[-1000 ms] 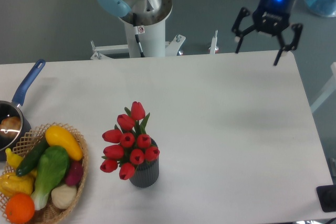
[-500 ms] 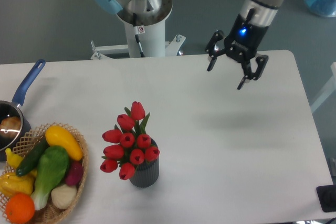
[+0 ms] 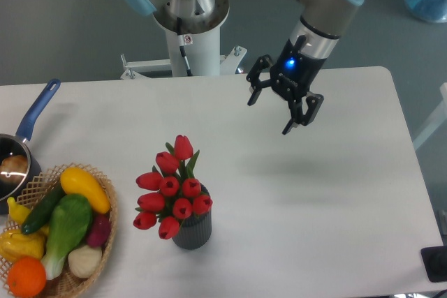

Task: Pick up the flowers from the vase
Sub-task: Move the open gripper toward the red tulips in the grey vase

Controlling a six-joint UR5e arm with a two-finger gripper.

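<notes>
Moved left and lower over the white table [image 3: 335, 193] since a second ago: the black two-finger gripper [image 3: 278, 111] on the grey and blue robot arm [image 3: 318, 5], once out past the far right corner, now nearer the middle. Jaws spread wide, holding nothing. Still well apart from the bunch of red tulip flowers with green leaves [image 3: 171, 190], sitting in the small dark grey ribbed vase [image 3: 193, 232] near the front of the table. Just left of those, a woven wicker basket [image 3: 105, 193] full of bright toy vegetables, and a blue-handled saucepan [image 3: 31, 120] at the left edge. Best way on, most likely: glide over until right above the red buds, keep the jaws wide, come down slowly, pinch the bound stems gently, then lift straight up. Too fast or crooked, and the vase could tip over or come up too.
</notes>
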